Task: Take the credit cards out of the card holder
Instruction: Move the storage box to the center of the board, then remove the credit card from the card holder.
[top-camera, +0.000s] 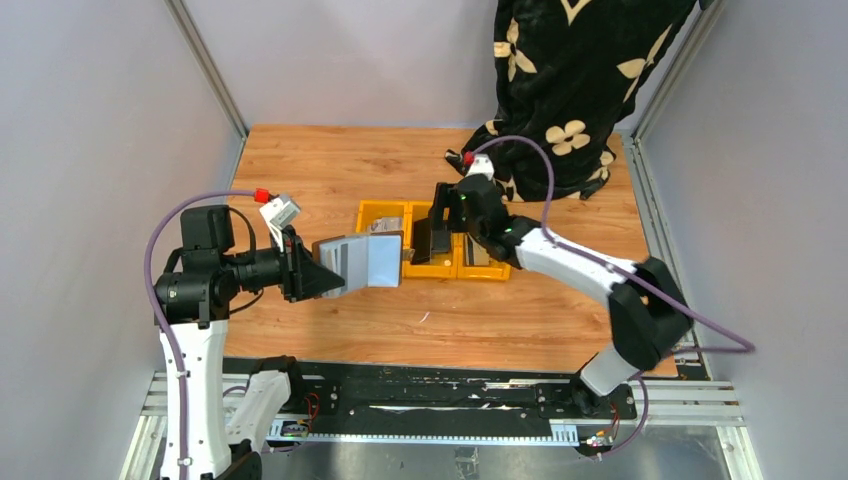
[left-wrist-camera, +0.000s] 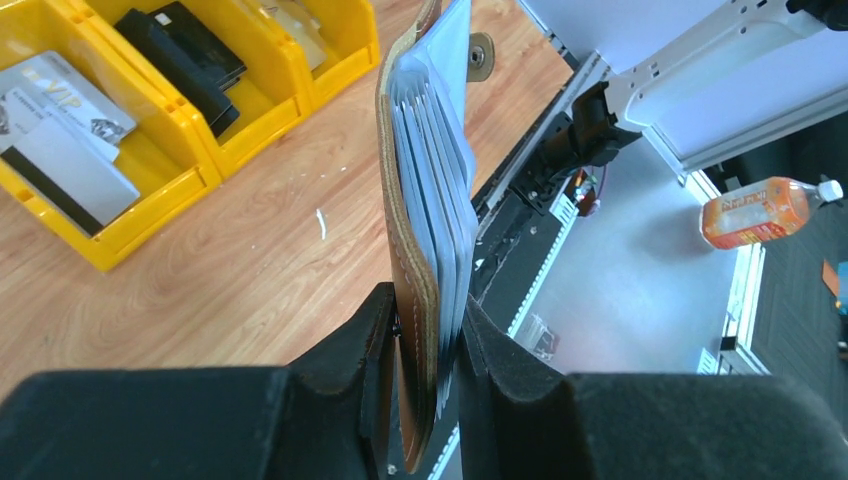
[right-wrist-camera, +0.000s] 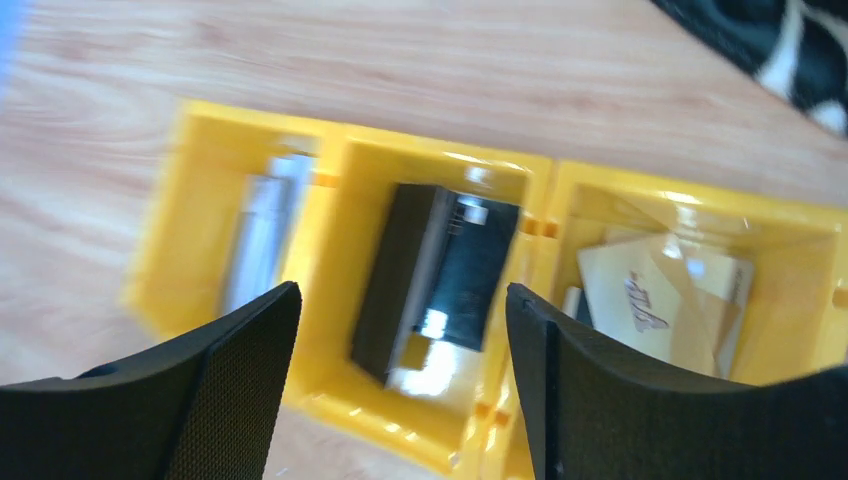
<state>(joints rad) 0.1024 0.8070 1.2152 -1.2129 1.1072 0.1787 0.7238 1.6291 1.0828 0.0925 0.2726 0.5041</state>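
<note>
My left gripper (left-wrist-camera: 428, 345) is shut on the brown leather card holder (left-wrist-camera: 412, 240) and holds it above the table, its grey clear sleeves (left-wrist-camera: 440, 170) fanned open; it also shows in the top view (top-camera: 365, 260). My right gripper (right-wrist-camera: 400, 400) is open and empty, hovering over the middle compartment of the yellow tray (right-wrist-camera: 330, 175). Black cards (right-wrist-camera: 440, 275) lie in that compartment. Tan cards (right-wrist-camera: 650, 300) lie in the right compartment. Grey-white printed cards (left-wrist-camera: 60, 110) lie in the left one. The right wrist view is blurred by motion.
The yellow tray (top-camera: 380, 208) stands mid-table. A dark flowered cloth (top-camera: 570, 90) hangs at the back right. Grey walls close in both sides. An orange bottle (left-wrist-camera: 760, 210) lies off the table.
</note>
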